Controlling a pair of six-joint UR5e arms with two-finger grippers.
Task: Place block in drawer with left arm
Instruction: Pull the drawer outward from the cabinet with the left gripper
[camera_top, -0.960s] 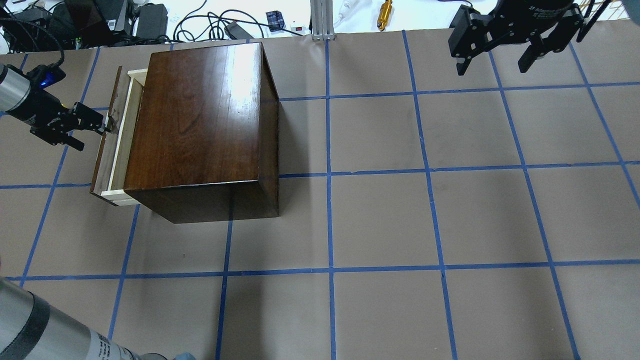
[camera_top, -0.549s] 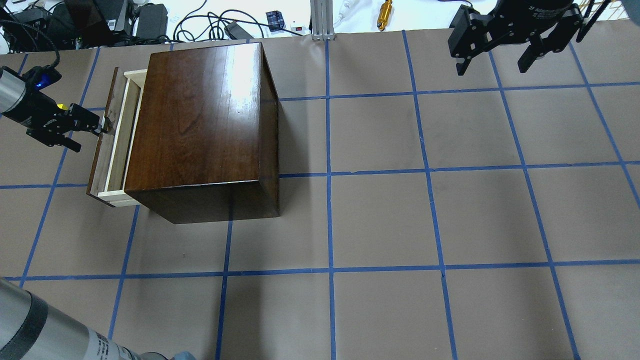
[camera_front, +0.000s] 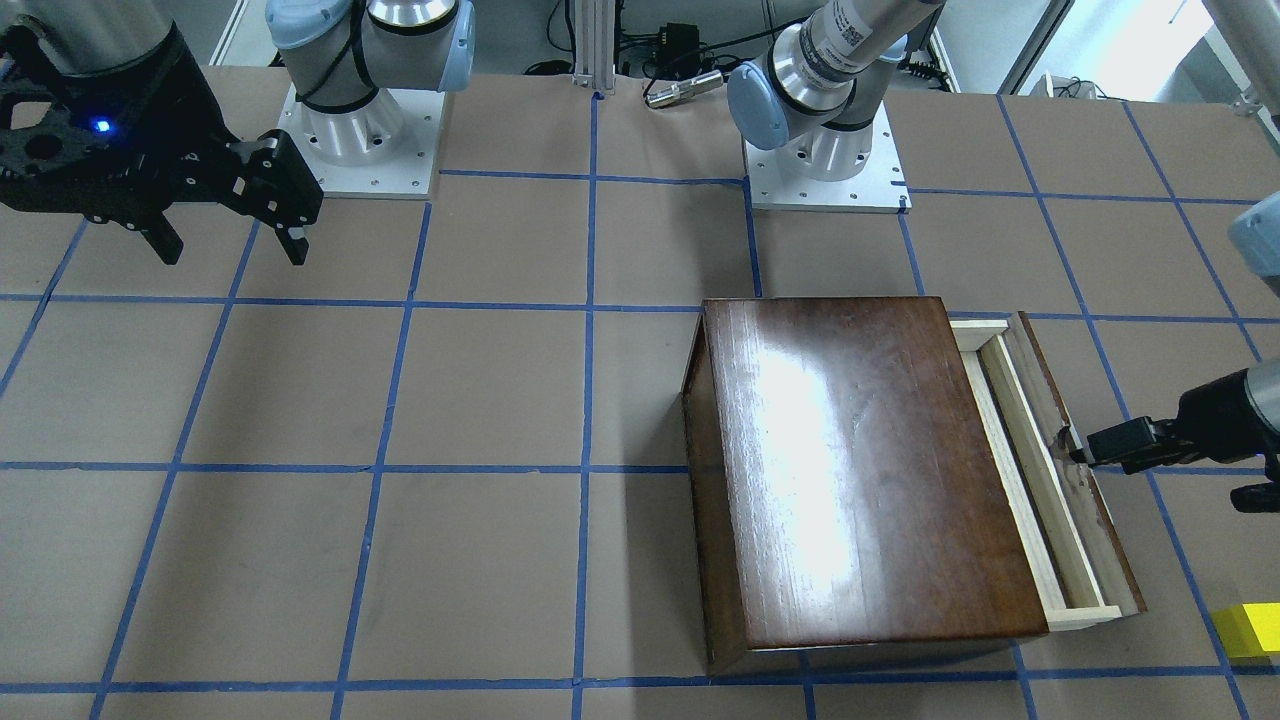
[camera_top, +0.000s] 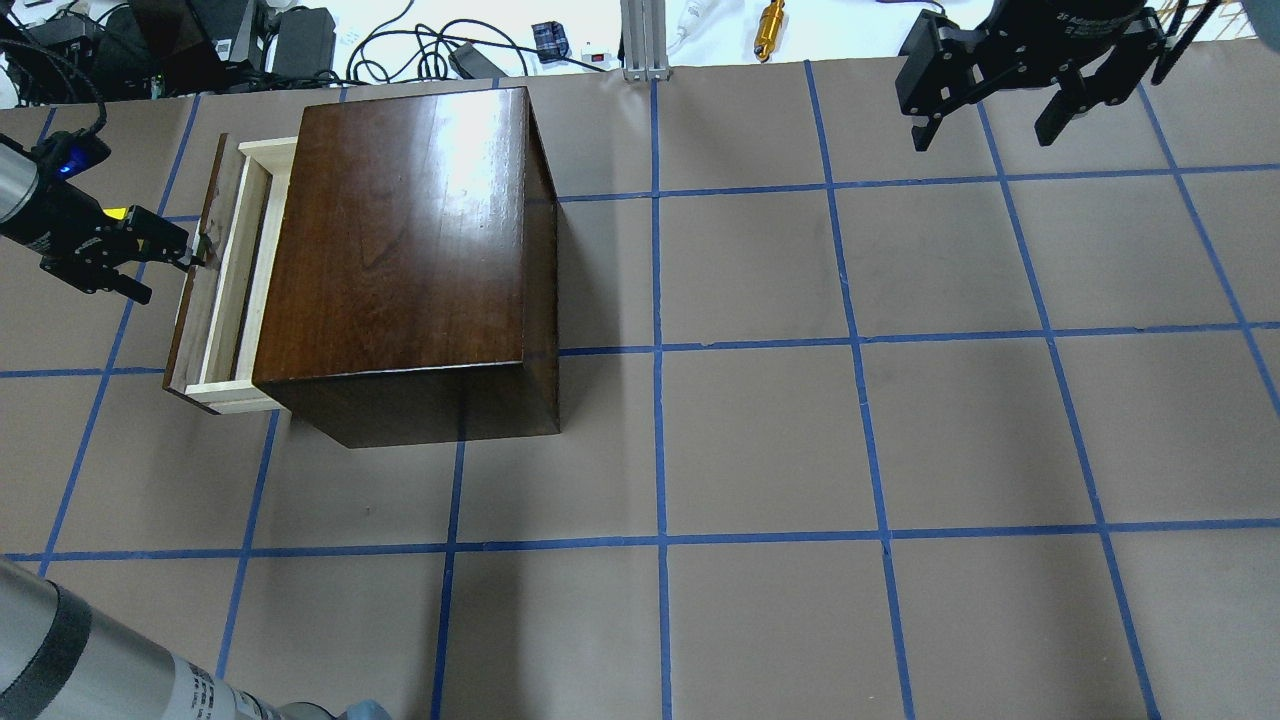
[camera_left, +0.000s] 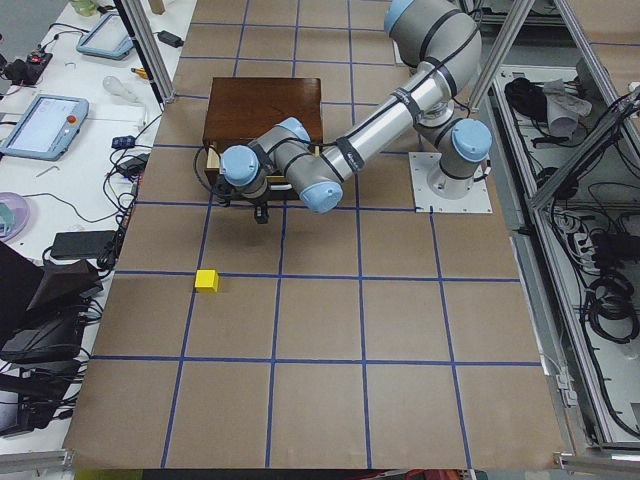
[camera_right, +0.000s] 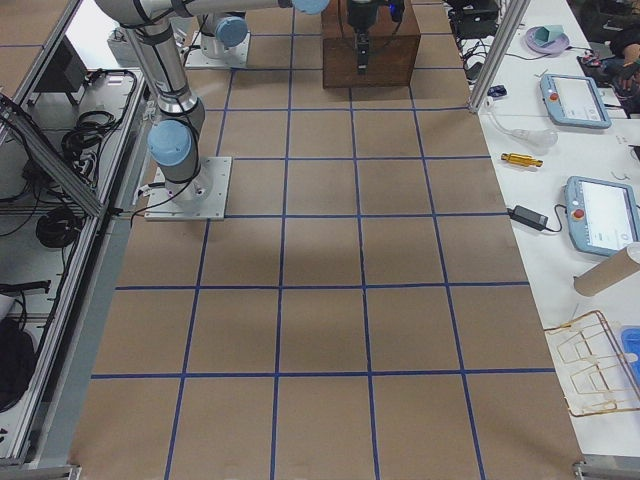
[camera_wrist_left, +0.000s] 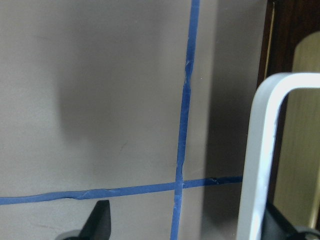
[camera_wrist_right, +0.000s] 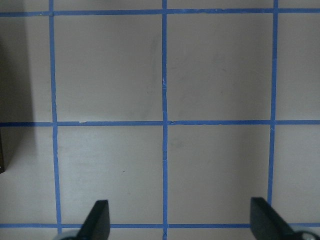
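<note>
left gripper (camera_top: 165, 278), jaws spread, hooks one finger behind the handle (camera_wrist_left: 260, 160) to draw the drawer (camera_top: 232, 300) open for the block (camera_left: 207, 281).

The worktop (camera_top: 760, 440), brown with blue grid tape, carries a dark wooden box (camera_top: 400, 250) near the edge opposite the robot. A yellow block (camera_left: 207, 281) lies apart, toward the left end.
</note>
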